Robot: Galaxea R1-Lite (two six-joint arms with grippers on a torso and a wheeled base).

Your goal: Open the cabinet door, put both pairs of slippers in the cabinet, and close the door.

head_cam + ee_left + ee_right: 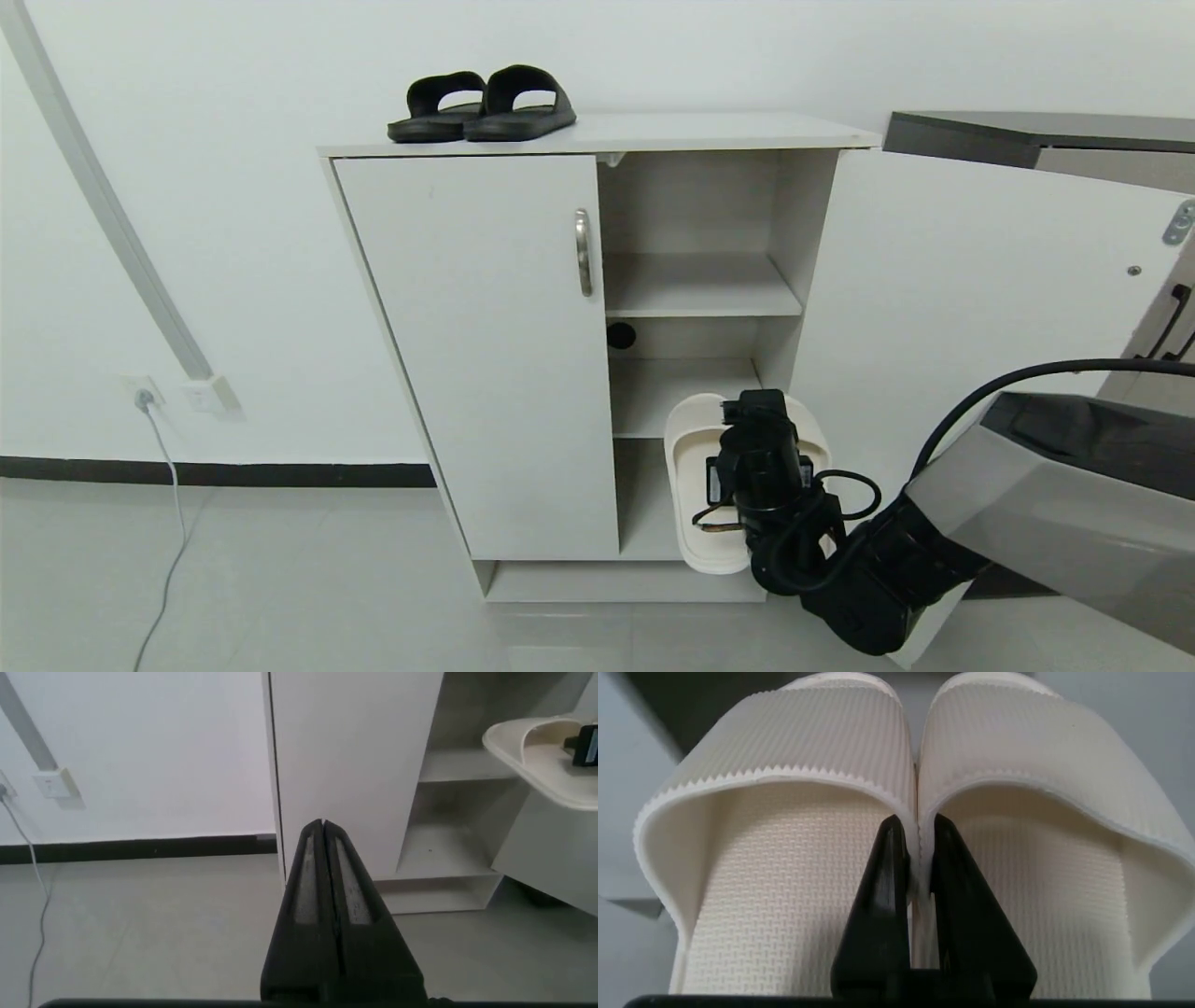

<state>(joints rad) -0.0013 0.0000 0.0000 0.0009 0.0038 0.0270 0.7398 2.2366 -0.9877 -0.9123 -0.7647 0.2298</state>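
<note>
the right gripper (918, 829) has its jaws clamped on the touching inner edges of the white slippers (686, 504) so both carry as one, held at the open side of the cabinet (467, 373), lower shelf I think, while the black slippers (481, 105) sit on the cabinet top and the left gripper (322, 831) has its jaws together.

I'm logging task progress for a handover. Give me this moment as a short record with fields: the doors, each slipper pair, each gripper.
Cabinet doors: white wooden cabinet, right door open, left door closed
Black rubber slippers: on the cabinet top, side by side
Cream textured slippers: pinched together in right gripper, before the open lower shelves
Left gripper: shut, holding nothing, facing the cabinet
</note>
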